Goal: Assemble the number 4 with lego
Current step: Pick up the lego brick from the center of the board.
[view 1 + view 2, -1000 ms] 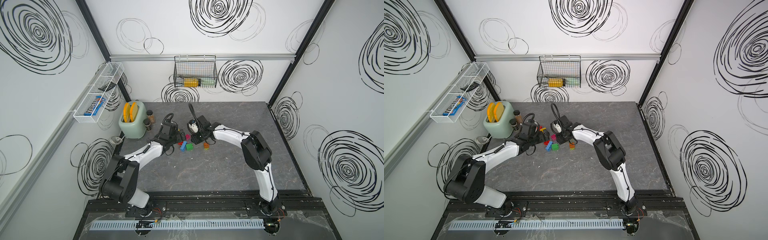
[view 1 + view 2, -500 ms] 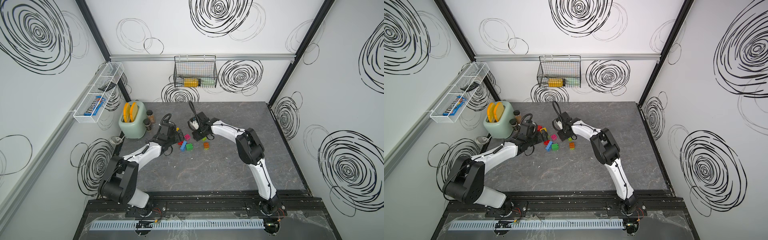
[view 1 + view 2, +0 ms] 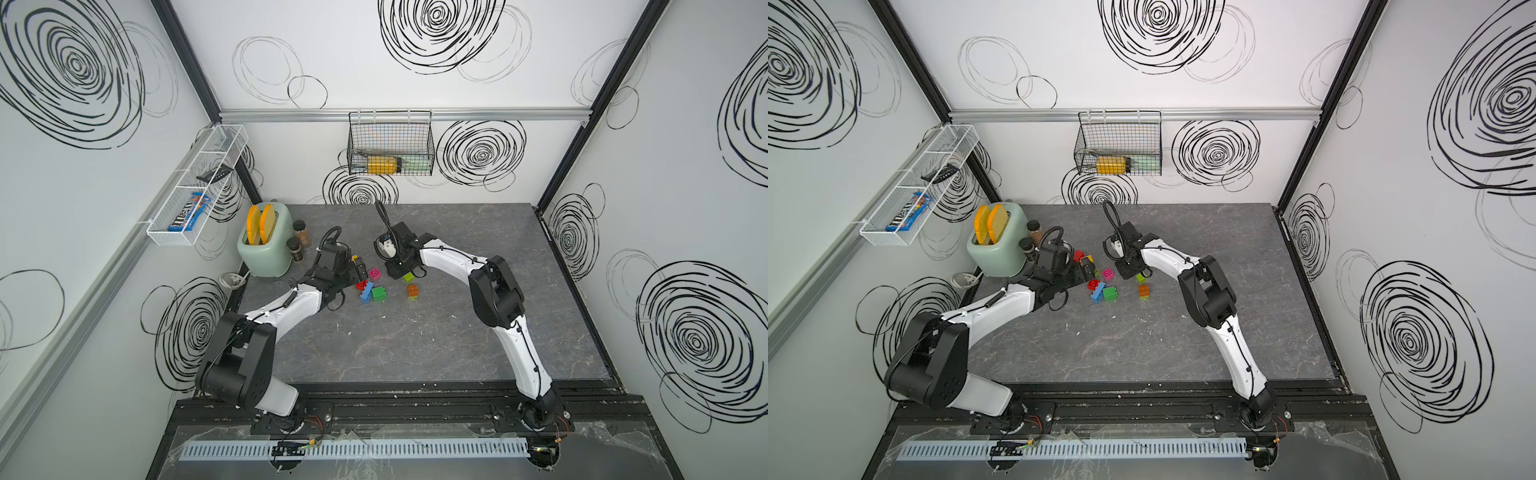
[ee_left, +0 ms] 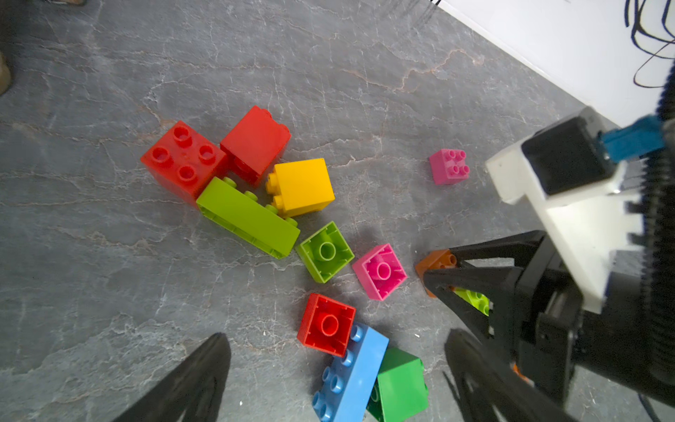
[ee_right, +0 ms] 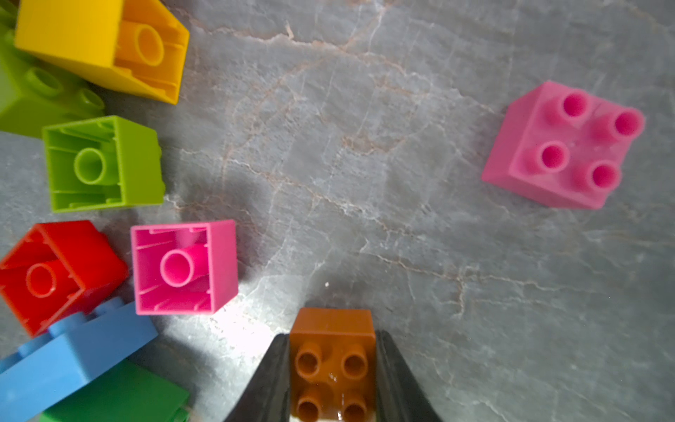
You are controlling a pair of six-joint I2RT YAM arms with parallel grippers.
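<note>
Right jaws clamp the orange brick (image 5: pixel 333 350); left jaws gape wide, holding nothing.

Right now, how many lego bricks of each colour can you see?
Red: 3
Lime: 3
Pink: 2
Orange: 2
Yellow: 1
Blue: 1
Green: 1
Total: 13, or 14 if the lime strip under the loose orange one is another brick.

The lego (image 3: pixel 378 293) is lying clustered on the table (image 3: pixel 415 345), right of the toaster (image 3: pixel 266 249); two jars (image 3: pixel 301 233) are standing just beside the toaster.
</note>
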